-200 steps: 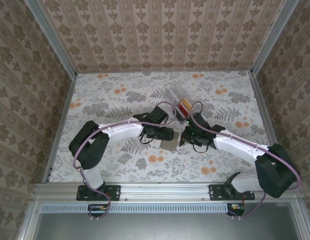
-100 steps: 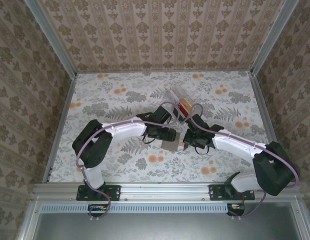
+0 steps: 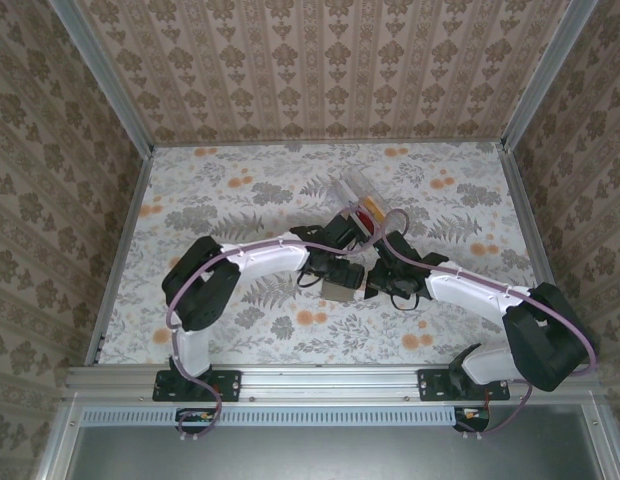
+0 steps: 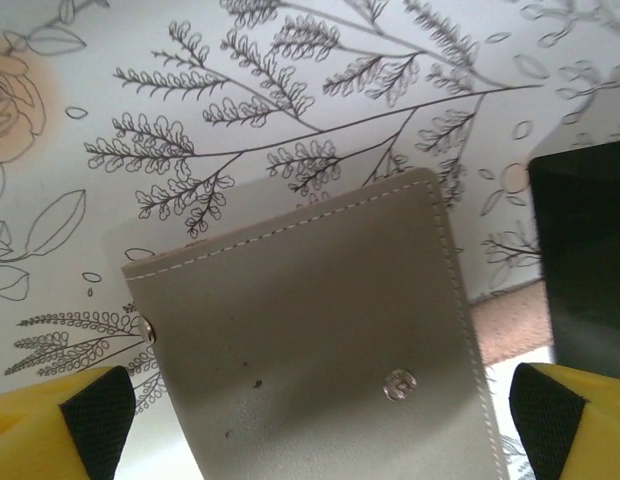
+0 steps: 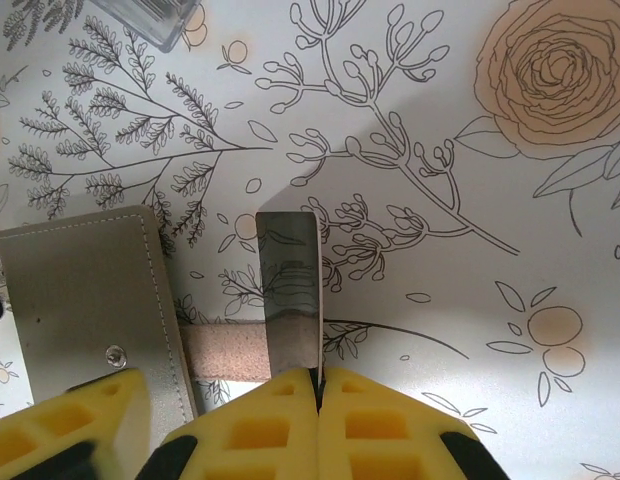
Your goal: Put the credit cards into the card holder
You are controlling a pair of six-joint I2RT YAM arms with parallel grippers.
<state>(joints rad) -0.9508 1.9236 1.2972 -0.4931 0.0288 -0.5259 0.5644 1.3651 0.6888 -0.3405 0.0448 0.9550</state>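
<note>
Two grippers attend the grey card holder (image 4: 310, 330). The left gripper (image 4: 310, 425) straddles it with jaws wide, likely to steady it. The right gripper (image 5: 317, 385) is clamped on a dark card (image 5: 290, 290) just beside it, poised for insertion. Beyond, a clear box (image 3: 352, 192) holds red and orange cards (image 3: 365, 213).

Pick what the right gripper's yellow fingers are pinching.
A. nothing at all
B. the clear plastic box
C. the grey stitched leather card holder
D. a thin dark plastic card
D: in the right wrist view the right gripper is shut on the thin dark plastic card, while the grey stitched leather card holder lies flat on the table beside it.
</note>
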